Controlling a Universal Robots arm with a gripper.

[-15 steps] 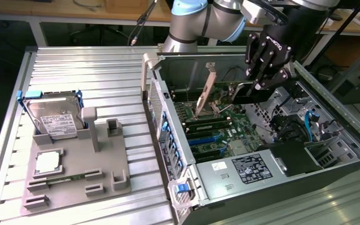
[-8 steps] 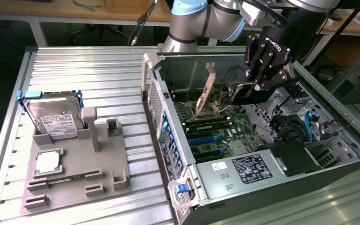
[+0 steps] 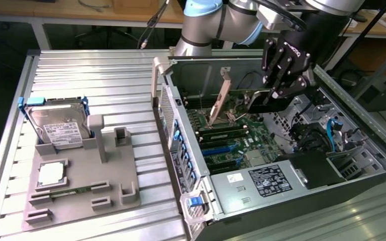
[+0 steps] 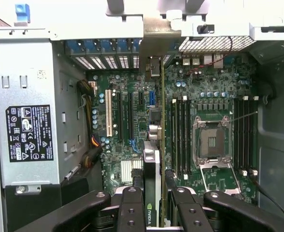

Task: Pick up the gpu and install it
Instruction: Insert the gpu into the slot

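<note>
I see the tool [image 3: 275, 96] hanging over the open computer case [image 3: 374, 165], which takes the 3 o'clock side of the worktop [image 3: 92, 70] in the exterior view. Its fingers [image 4: 132, 209] are clamped on the gpu [image 3: 243, 100], one on each face of the card. The gpu stands on its edge, a little tilted, above the motherboard [image 3: 236, 135]. Its silver bracket [image 3: 222, 93] is at the 9 o'clock end. I cannot tell if the lower edge touches the board. At about 8 o'clock on the worktop, well apart from the tool, a gray holder [image 3: 112, 165] carries a hard drive [image 3: 60, 128] standing upright and a CPU [image 3: 69, 191] lying flat.
</note>
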